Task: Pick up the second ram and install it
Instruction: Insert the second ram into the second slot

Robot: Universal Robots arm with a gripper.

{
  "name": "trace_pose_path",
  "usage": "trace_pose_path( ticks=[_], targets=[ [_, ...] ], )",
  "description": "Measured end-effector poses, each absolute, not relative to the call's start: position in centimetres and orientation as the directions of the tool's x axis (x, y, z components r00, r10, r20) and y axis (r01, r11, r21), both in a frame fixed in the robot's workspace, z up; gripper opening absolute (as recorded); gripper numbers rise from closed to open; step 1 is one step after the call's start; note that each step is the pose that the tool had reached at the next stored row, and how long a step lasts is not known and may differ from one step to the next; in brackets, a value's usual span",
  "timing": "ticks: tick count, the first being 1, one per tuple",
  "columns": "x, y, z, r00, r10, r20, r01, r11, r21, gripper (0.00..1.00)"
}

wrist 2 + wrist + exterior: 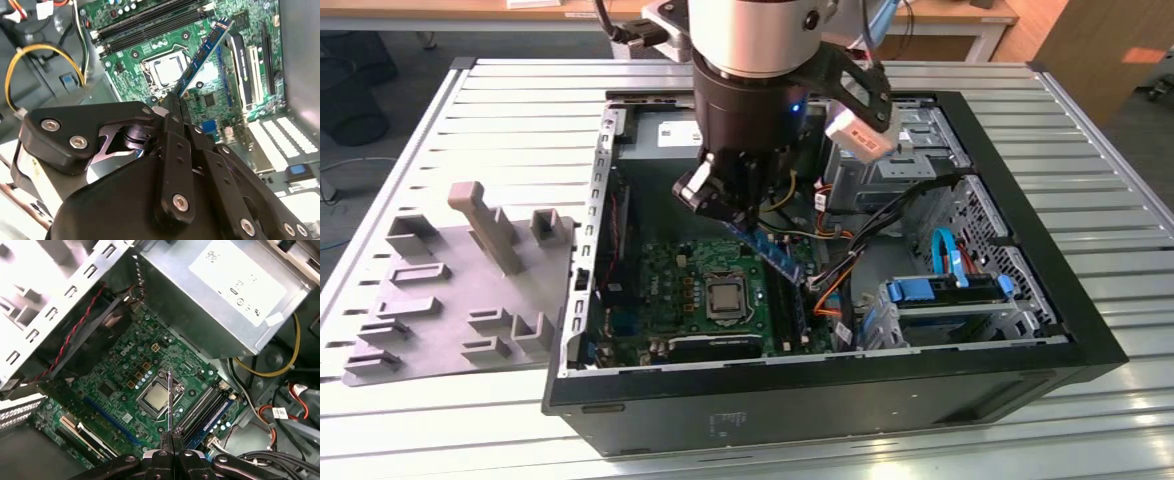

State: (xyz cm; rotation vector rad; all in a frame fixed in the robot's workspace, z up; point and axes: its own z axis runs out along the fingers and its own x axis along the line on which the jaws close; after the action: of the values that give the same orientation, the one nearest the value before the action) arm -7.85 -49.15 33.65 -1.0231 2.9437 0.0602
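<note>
Inside the open computer case [1014, 300], my gripper [727, 207] is shut on the second ram [769, 252], a thin blue-green stick that slants down from the fingers above the green motherboard [687, 290]. The second wrist view has the stick [205, 52] reaching from my gripper [174, 102] over the processor socket [167, 70]. Seen edge-on in the first wrist view, the stick [170, 400] rises from my gripper [170, 442] and hangs beside the long black memory slots [200, 407], apart from them.
A grey holder block [454, 285] lies on the slatted table at the exterior view's left. The case holds a power supply [215, 295], yellow and orange cables [45, 50] and a drive cage with blue parts [947, 292].
</note>
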Motion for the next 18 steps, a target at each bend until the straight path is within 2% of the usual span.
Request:
trace_pose_path(
  ticks=[18],
  targets=[
    [-7.85,-49.15,33.39,-0.942,-0.335,-0.036,-0.336,0.942,0.028,0.11]
  ],
)
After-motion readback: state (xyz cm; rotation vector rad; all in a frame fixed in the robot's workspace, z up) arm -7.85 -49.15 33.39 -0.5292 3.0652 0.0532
